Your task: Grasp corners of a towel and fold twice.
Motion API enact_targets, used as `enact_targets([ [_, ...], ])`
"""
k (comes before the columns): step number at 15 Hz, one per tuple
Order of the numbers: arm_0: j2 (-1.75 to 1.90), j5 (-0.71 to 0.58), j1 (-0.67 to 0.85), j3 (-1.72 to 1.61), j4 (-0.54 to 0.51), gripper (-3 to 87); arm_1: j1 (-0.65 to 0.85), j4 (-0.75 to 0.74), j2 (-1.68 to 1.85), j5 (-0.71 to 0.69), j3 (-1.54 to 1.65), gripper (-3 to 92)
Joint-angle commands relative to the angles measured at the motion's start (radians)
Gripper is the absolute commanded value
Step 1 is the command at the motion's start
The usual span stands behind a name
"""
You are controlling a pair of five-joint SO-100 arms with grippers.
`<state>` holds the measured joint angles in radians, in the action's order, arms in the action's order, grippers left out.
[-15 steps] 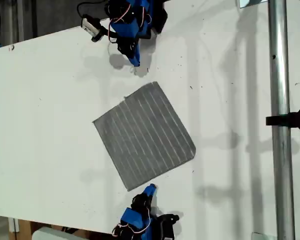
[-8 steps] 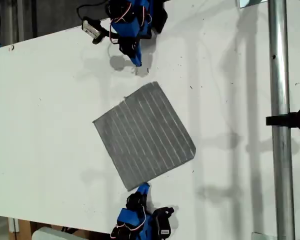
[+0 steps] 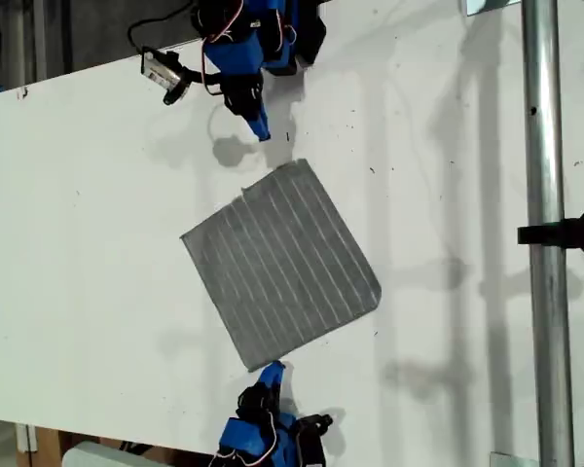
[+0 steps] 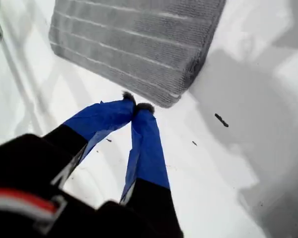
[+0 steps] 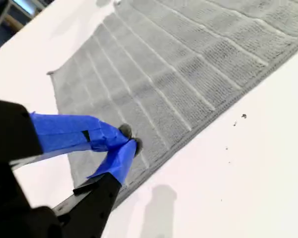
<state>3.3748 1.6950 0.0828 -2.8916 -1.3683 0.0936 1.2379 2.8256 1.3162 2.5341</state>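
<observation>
Towel (image 3: 280, 264) flat on white worktop (image 3: 88, 224) | first pincer (image 4: 135, 107) closed, empty, just short of a corner (image 4: 173, 100) | second pincer (image 5: 128, 141) closed, empty, over another corner | open both before pinching.

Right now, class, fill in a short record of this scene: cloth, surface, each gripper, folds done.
towel: flat, folded once, lying askew
surface: white table
my first gripper: jaws shut, just short of a corner, off the cloth
my second gripper: jaws shut, over the towel near its edge
folds done: one
</observation>
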Motion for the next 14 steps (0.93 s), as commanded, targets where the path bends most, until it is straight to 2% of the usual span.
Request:
enact_targets([
  [1, -0.245, 0.086, -0.109, 0.118, 0.126, -2.9, -0.054, -0.034, -0.35, -0.092, -0.27, -0.3],
  [2, -0.394, 0.11, -0.156, 0.189, 0.176, -2.9, -0.075, -0.026, -0.497, -0.161, -0.368, -0.3],
  [4, -0.738, 0.121, -0.241, 0.41, 0.21, -2.9, -0.098, -0.005, -0.689, -0.353, -0.505, -0.3],
  [7, -1.04, 0.043, -0.345, 0.634, 0.262, -2.7, -0.129, 0.032, -0.752, -0.548, -0.551, 5.0],
  [9, -1.112, 0.005, -0.385, 0.683, 0.256, 3.2, -0.118, 0.13, -0.753, -0.618, -0.577, 34.8],
  [10, -1.104, -0.011, -0.394, 0.68, 0.262, 6.4, -0.115, 0.175, -0.772, -0.67, -0.603, 45.7],
  [12, -1.089, -0.021, -0.396, 0.687, 0.262, 9.5, -0.094, 0.199, -0.848, -0.732, -0.64, 45.8],
  [14, -1.088, -0.032, -0.387, 0.696, 0.265, 11.6, -0.061, 0.143, -0.976, -0.788, -0.629, 47.2],
])
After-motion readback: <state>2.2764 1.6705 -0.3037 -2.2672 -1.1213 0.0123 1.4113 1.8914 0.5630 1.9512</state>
